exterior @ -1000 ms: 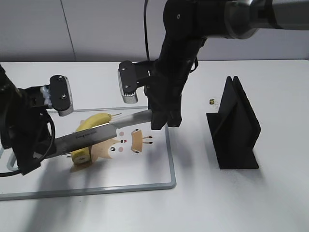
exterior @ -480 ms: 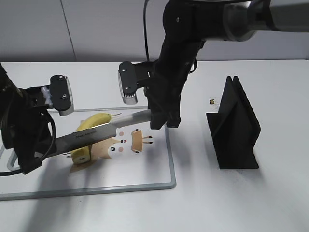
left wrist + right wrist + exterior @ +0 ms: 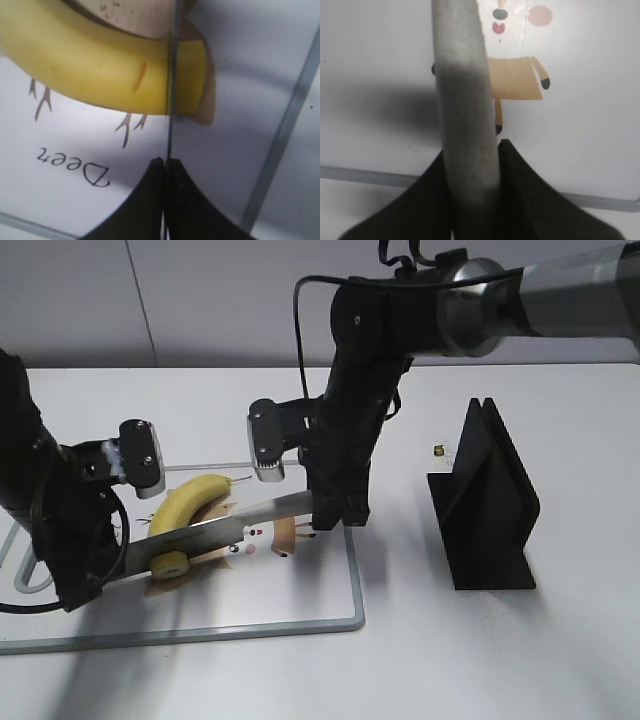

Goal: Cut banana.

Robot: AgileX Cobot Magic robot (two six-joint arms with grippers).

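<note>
- Banana (image 3: pixel 190 502): one, yellow, unpeeled, curved; lies on the white cutting board (image 3: pixel 300 610) at its left half, over a printed deer cartoon; thin dark stem tip points toward the board's middle, flat cut end (image 3: pixel 170 565) faces the near-left
- Long axis of banana: runs from the stem at upper right to the cut end at lower left in the exterior view, arching upward between
- Knife (image 3: pixel 215 535): long steel blade, lies across the banana close to its cut end, crossing the fruit's axis nearly at right angles; in the left wrist view the blade edge (image 3: pixel 171 75) meets the peel just short of the end, leaving a short stub beyond it
- Right gripper (image 3: pixel 470 200): closed on the knife's grey handle (image 3: pixel 462 100), fingers clamped on both sides; it stands to the right of the banana, above the board's right edge
- Left gripper (image 3: pixel 164 167): fingertips pinched together on the blade's tip end, just beside the banana on its near-left side; nearer to the fruit than the right one
- Judgement: cut line is set; the move ahead looks to be a straight press downward through the fruit, both ends of the blade held
- Black stand (image 3: pixel 490 505): upright on the table, well apart to the right, not involved
</note>
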